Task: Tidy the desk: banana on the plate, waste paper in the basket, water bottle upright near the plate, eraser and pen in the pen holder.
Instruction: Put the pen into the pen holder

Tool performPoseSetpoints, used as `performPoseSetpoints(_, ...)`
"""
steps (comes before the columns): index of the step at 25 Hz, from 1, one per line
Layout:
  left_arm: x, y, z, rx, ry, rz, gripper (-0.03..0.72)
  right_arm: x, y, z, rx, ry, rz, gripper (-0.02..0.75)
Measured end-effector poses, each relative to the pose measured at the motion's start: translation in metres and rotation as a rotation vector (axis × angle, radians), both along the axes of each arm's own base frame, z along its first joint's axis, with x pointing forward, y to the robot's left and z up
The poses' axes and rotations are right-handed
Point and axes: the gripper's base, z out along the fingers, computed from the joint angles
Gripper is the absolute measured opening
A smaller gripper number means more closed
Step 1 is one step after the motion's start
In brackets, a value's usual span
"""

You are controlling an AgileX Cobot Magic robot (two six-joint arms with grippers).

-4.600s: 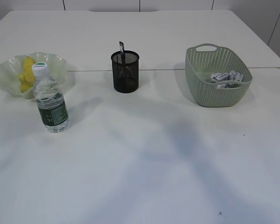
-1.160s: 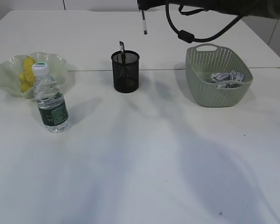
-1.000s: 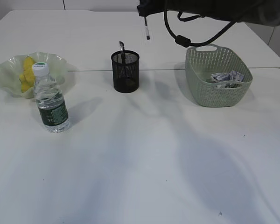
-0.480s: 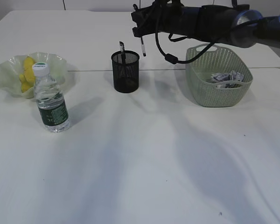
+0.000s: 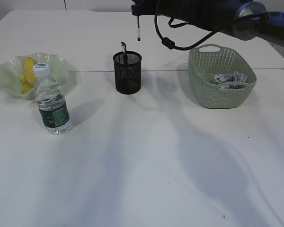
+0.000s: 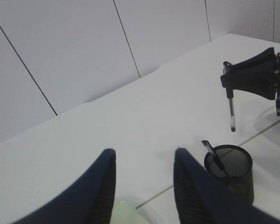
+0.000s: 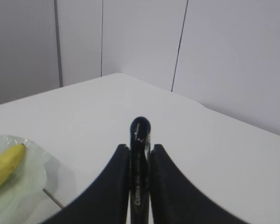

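Note:
My right gripper [image 5: 138, 10] reaches in from the top right and is shut on a black pen [image 5: 138, 29], which hangs upright above and slightly right of the black mesh pen holder [image 5: 127, 72]. Another pen [image 5: 124, 51] stands in the holder. The right wrist view shows the jaws closed on the pen [image 7: 140, 154]. My left gripper [image 6: 144, 161] is open and empty and is outside the exterior view; its camera sees the held pen [image 6: 231, 109] over the holder [image 6: 229, 169]. The banana [image 5: 26, 73] lies on the plate [image 5: 60, 64]. The bottle [image 5: 51, 100] stands upright beside it. No eraser is visible.
A green basket [image 5: 221, 92] at the right holds crumpled paper [image 5: 230, 78]. A seam between two tabletops runs behind the holder. The right arm and its cable span the top right of the exterior view.
The right arm came into view carrying the pen. Over the last half second the pen rose and shifted left, closer to above the holder. Nothing on the table has moved.

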Motion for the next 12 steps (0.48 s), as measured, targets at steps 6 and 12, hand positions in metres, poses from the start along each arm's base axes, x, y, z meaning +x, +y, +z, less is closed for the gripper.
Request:
performPoseSetpoints(6, 0.007, -0.002, -0.009, 0.007, 0.027, -0.001, 0.286, 0.0, 0.0, 0.005, 0.145, 0.09, -0.004, 0.093)
performPoseSetpoints(12, 0.007, -0.002, -0.009, 0.007, 0.029, -0.001, 0.286, 0.005, 0.001, -0.013, 0.162, 0.139, -0.007, 0.093)
